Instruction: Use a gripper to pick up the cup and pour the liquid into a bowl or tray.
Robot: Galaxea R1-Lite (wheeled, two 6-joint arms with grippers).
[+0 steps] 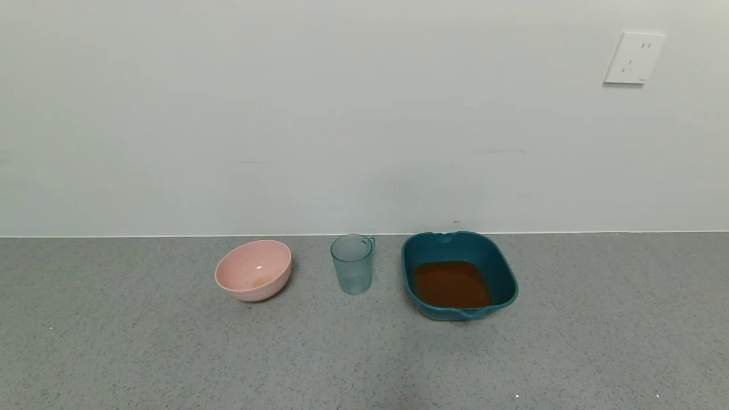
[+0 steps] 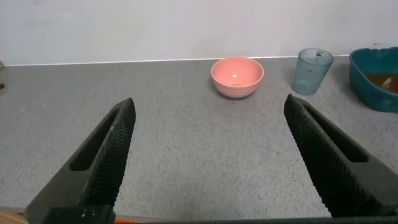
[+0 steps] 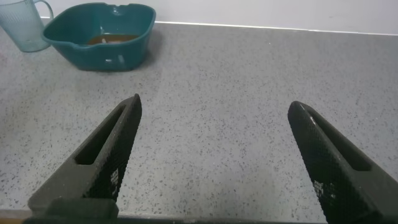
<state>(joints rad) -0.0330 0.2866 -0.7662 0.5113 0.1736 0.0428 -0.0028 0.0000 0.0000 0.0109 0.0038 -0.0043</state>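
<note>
The pale blue-green ribbed cup stands upright on the grey counter, between a pink bowl and the dark teal tray; it looks empty. Reddish-brown liquid lies in the tray's bottom. Neither arm shows in the head view. My left gripper is open over bare counter, well short of the cup and the tray. My right gripper is open too, with the tray and cup far ahead of it.
A round pink bowl sits left of the cup, with a faint brownish trace inside; the left wrist view shows the bowl too. A white wall rises just behind the vessels, with a socket at upper right.
</note>
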